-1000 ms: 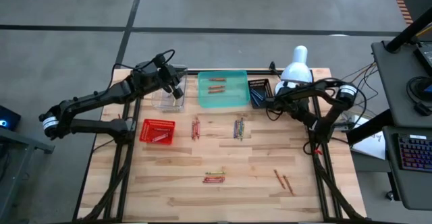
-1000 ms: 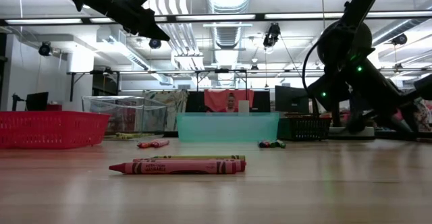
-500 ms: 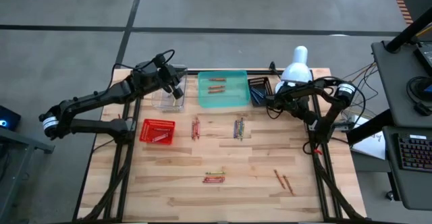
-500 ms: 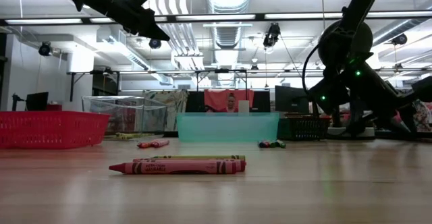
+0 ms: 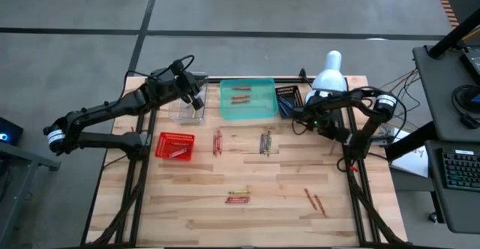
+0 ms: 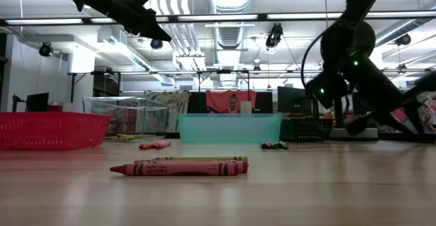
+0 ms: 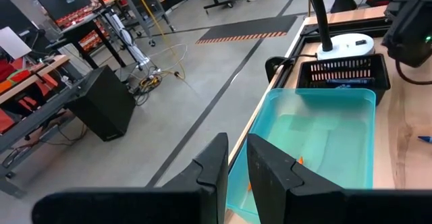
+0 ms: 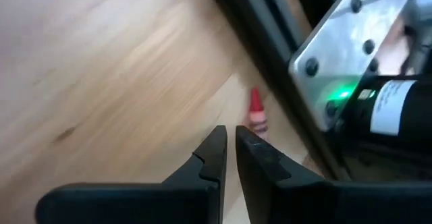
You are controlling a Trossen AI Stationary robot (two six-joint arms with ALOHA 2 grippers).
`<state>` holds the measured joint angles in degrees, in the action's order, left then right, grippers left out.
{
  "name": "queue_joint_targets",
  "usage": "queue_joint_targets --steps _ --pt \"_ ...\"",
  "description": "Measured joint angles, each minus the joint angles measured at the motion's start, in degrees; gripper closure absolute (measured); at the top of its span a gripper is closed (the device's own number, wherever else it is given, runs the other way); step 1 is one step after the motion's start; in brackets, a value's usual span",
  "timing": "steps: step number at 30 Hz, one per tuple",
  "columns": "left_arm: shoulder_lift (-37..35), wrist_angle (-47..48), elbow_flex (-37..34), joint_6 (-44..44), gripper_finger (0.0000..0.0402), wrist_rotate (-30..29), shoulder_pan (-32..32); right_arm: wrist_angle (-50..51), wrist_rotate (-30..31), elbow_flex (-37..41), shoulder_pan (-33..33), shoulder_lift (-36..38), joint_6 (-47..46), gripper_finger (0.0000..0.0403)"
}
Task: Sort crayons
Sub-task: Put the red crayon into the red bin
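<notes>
The crayons are lying scattered over the tabletop: a reddish group (image 5: 217, 141) and a multicoloured group (image 5: 265, 142) are sitting side by side near the middle, another cluster (image 5: 238, 197) is lying toward the near edge, and two brownish ones (image 5: 314, 199) are resting toward the near right corner. Three more crayons (image 5: 240, 94) are lying inside the teal tray (image 5: 226, 108) at the far edge, and some are showing in the red mesh basket (image 5: 174, 145) on the left side. A dark basket (image 5: 287, 100) is sitting just right of the tray. The left gripper (image 5: 196, 99) is hanging over a clear container (image 5: 184, 111) beside the tray, its fingers (image 7: 219, 163) nearly together and gripping nothing. The right gripper (image 5: 296, 117) is hovering just in front of the dark basket, its fingers (image 8: 217, 155) almost touching and empty, with a red crayon (image 8: 257, 113) lying on the wood beyond them
</notes>
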<state>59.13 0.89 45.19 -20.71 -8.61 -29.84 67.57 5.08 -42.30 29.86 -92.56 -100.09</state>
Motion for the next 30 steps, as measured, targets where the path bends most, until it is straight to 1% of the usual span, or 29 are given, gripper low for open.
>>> queue_joint_targets --steps 6,13,15,18,19,21,26,30 --pt "0.0 0.0 0.0 0.3 0.0363 0.0 0.0 3.6 0.2 -2.1 -2.4 3.9 -0.4 0.0376" --pt "0.0 0.0 0.0 0.4 0.0363 0.0 0.0 4.0 -0.6 -2.3 -1.6 7.9 10.4 0.0376" --pt "0.0 0.0 0.0 0.7 0.0363 0.1 0.0 3.9 -0.6 -2.3 -1.6 8.2 10.2 0.0376" --pt "0.0 0.0 0.0 1.4 0.0363 0.1 0.0 3.4 -0.4 -2.3 -1.6 8.4 7.6 0.0376" --pt "0.0 0.0 0.0 1.7 0.0363 0.1 0.0 3.3 0.6 -2.3 -1.6 8.3 7.2 0.0376" --pt "0.0 0.0 0.0 1.9 0.0363 0.1 0.0 3.2 2.1 -2.3 -1.6 8.2 8.0 0.0376" --pt "0.0 0.0 0.0 2.0 0.0363 0.1 0.0 2.1 2.0 -2.3 -1.6 8.1 12.3 0.0376" --pt "0.0 0.0 0.0 2.2 0.0363 0.1 0.0 2.0 2.0 -2.3 -1.6 8.1 13.1 0.0376"
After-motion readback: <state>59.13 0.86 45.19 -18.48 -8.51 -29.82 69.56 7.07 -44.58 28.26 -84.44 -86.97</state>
